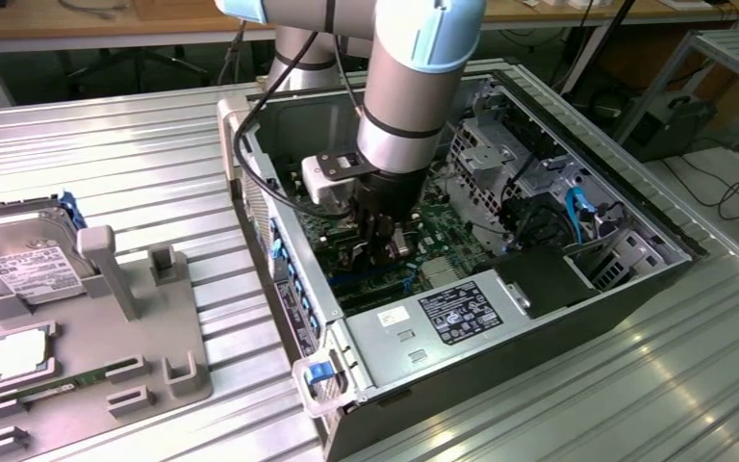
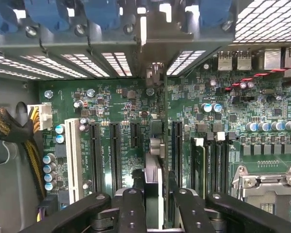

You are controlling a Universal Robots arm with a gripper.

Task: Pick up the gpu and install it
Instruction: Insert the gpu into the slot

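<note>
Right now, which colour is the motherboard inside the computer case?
Green; the motherboard shows best in the wrist view.

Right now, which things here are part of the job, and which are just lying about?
In the job: gripper, gpu it grips edge-on, motherboard, computer case.
Lying about: hard drive, memory stick, grey holder.
</note>
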